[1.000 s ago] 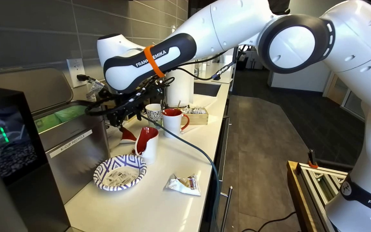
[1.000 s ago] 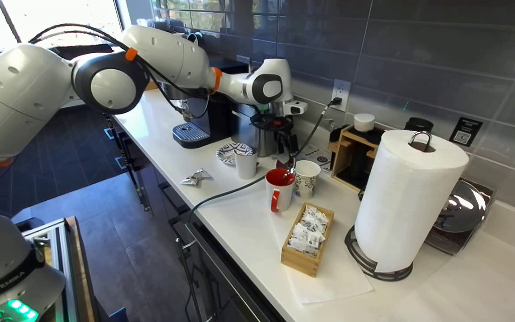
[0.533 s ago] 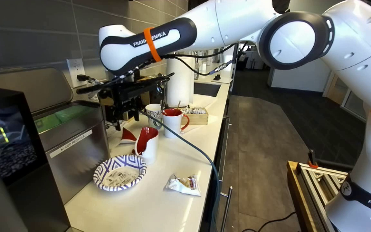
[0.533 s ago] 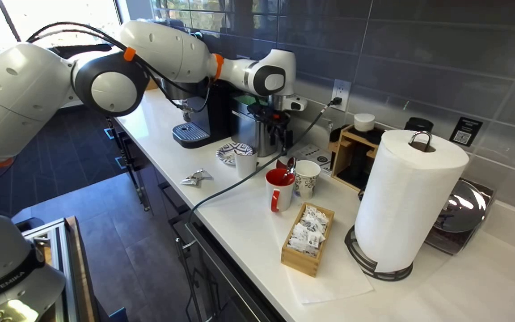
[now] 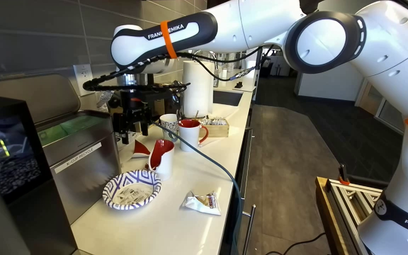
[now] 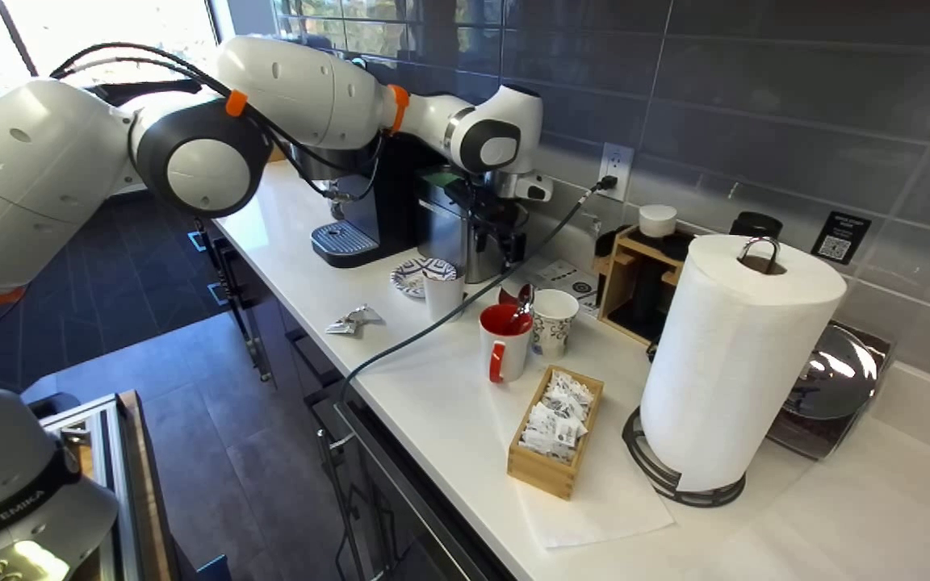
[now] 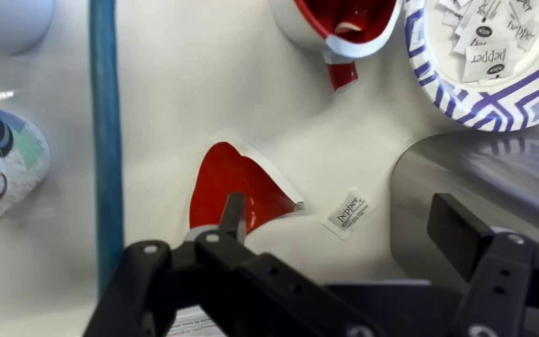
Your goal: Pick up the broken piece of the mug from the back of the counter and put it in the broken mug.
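My black two-fingered gripper (image 7: 346, 223) hung above the long, pale off-white counter (image 7: 171, 107), its fingers (image 7: 459, 234) spread wide and holding nothing. Left to right in the wrist view, I had a white paper cup with dark swirls (image 7: 3, 173), a blue-green cable (image 7: 105, 140), then the broken piece (image 7: 232, 178), a curved, jagged ceramic shard showing its red face, resting on the counter and partly hidden by one fingertip. Farther right came the broken mug (image 7: 323, 23), white ceramic outside, red inside, its wall part-missing, then a steel bin (image 7: 438, 173). I judged the step to be aligning the grasp. The gap sat right of the shard, so I needed to centre over it, easing away from the bin; straddle one edge; descend clear of the cable; and squeeze softly, since curved glaze could twist.
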Controlling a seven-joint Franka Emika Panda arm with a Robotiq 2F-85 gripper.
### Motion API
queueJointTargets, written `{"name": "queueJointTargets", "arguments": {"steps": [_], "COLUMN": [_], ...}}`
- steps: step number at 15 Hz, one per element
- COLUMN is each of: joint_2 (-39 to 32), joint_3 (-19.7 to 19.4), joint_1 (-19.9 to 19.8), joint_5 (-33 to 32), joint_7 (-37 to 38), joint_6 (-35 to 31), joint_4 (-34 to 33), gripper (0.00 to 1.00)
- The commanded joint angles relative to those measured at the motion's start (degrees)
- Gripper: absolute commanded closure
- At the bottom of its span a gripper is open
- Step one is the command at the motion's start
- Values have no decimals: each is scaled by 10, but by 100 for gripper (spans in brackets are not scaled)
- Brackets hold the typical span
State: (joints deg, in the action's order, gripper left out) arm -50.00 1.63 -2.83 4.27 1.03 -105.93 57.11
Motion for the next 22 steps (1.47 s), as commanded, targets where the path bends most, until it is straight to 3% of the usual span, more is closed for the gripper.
{"name": "queueJointTargets", "arguments": {"steps": [1,6,10,15,22], "joint_2": [19,16,0,-28,-49], "joint_3": [19,35,18,-30,-75], "joint_1": [-12,-18,-3,26,49], "joint_5": [3,-9,-45,-106,-132], "joint_7": [-108,-261,-285,-158,-4], "joint_6": [-39,-74,-72,-141,-137], "joint_4": [23,36,47,43,28], "gripper": [0,0,0,0,0]}}
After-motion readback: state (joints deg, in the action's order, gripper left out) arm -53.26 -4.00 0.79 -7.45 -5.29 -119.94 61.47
